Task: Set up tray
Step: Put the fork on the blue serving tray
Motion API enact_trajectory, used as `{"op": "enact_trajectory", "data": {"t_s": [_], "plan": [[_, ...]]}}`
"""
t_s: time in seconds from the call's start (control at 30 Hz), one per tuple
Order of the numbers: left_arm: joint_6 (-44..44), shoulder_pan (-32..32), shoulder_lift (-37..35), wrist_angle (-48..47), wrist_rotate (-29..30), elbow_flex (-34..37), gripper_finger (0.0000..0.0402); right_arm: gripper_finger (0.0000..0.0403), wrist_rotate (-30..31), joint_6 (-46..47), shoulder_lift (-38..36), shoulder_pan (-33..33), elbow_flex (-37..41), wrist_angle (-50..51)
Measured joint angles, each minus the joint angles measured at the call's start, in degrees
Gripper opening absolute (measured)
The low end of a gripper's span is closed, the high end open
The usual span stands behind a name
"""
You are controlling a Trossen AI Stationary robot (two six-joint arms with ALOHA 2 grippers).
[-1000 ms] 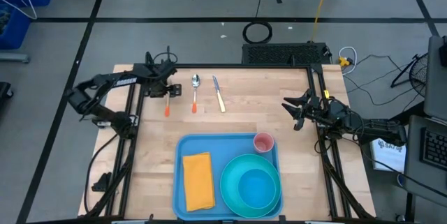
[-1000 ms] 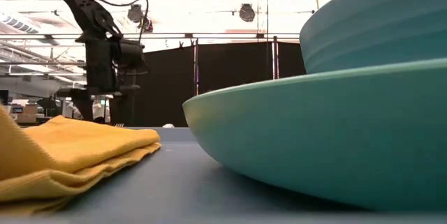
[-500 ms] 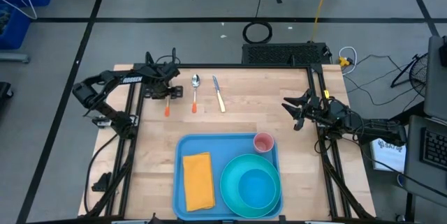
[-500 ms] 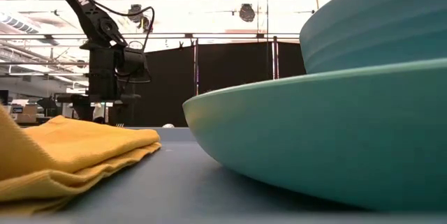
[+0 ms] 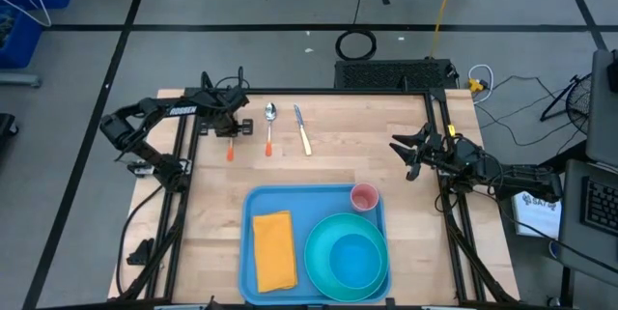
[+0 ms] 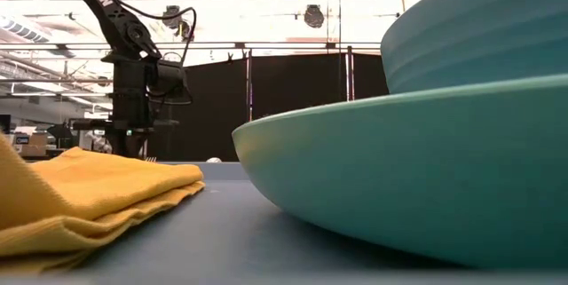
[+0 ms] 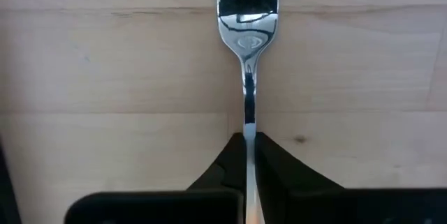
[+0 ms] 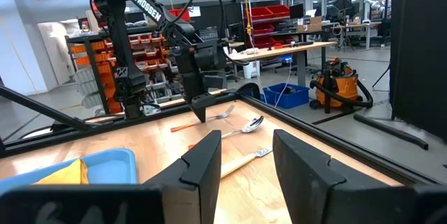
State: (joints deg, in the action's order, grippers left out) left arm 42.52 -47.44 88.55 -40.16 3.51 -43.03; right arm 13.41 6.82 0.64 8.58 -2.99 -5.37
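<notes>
the left gripper [image 5: 232, 128] had shifted a little toward the cutlery row over the last second and then held its place, low over the fork [image 7: 246, 35] at the far left of the table [image 5: 328, 155]. in the left wrist view its two fingers [image 7: 269, 165] were pressed together on the fork's thin stem, tines pointing away, so it was clamped on the fork. judged from this, the pick was made and the lift had not started; the fork looked flat on the wood.

the tray [image 5: 246, 204] sat at the near middle of the table, unmoved, holding a yellow napkin [image 5: 274, 248] on its left, a teal plate [image 5: 323, 271] with a teal bowl [image 5: 352, 258] on it to the right, and a pink cup [image 5: 364, 197] at the far right corner. a spoon [image 5: 269, 126] and a knife [image 5: 302, 129] lay just beside the fork, all well apart from the tray.

the right gripper [image 5: 413, 158] waited at the right edge, fingers spread apart, clear in the right wrist view.

the high view gave the layout but hid the grip. only the left wrist view showed the clamp on the stem. the low view showed napkin folds and plate rim up close, with the left arm beyond. the right wrist view showed the left gripper tip down at the table by the fork.
</notes>
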Motion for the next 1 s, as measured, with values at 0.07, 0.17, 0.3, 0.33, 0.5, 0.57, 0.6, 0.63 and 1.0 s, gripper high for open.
{"op": "enact_trajectory", "data": {"t_s": [0.07,0.17,0.3,0.33,0.5,0.57,0.6,0.63,1.0], "plan": [[-0.52,0.44,-0.53,-0.23,0.20,0.17,0.0010,0.0123,0.00,-0.01,0.00,0.00,0.01,0.02],[-0.99,2.12,-2.19,-0.83,1.39,0.34,0.0010,0.0123,0.00,-0.01,0.00,0.00,0.01,0.02],[-0.87,7.43,-7.00,-2.14,1.51,0.28,0.0010,0.0123,0.00,0.01,0.00,0.00,0.01,0.01],[-0.42,9.59,-8.51,-2.91,1.56,0.28,0.0010,0.0123,0.00,0.01,0.00,0.00,0.01,0.00],[9.58,27.84,-17.37,-4.22,1.76,0.25,0.0010,0.0123,0.00,-0.01,0.00,0.00,0.01,0.00],[17.22,37.30,-20.13,-4.55,3.12,0.20,0.0010,0.0123,0.00,0.00,0.00,0.00,0.01,-0.02],[22.00,42.51,-21.14,-4.49,3.90,0.20,0.0010,0.0123,0.00,-0.01,0.00,0.00,0.01,0.00],[27.13,47.84,-21.88,-3.79,4.89,0.20,0.0010,0.0123,0.00,-0.01,0.01,0.00,0.00,0.00],[76.13,86.91,-8.14,27.27,32.51,-2.10,0.0010,0.0123,0.00,-0.01,0.00,0.00,0.00,-0.01]]}}
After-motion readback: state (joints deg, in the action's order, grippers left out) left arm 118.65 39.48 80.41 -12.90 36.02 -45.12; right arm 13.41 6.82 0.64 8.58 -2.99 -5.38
